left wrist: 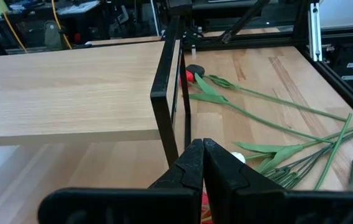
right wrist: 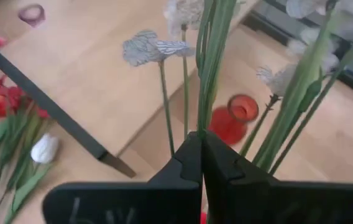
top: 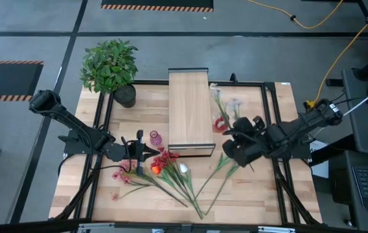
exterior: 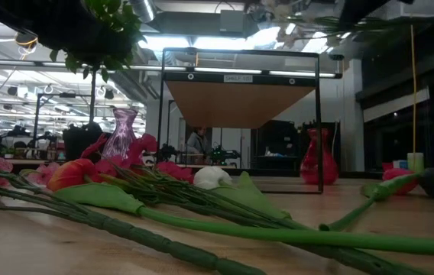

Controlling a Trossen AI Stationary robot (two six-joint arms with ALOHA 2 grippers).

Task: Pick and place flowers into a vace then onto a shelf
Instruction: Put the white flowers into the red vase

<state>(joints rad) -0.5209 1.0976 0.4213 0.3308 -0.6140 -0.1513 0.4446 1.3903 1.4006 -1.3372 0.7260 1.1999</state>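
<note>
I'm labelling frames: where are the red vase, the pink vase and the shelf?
red vase (right wrist: 233,118), right wrist view, its body.
pink vase (exterior: 122,131), low view, its body.
shelf (top: 189,107), high view, bare top.

The potted plant (exterior: 87,46) is cut off by the low view's top edge.

Pale-blossomed flowers (right wrist: 209,56) are held slanted, stalks pinched in the right jaws, above the red vase (right wrist: 233,116) that sits beside the shelf (top: 190,110). Loose flowers (top: 171,169), red, orange and white, lie fanned on the worktop just past the left jaws; pink vase (top: 155,138) close by
</note>
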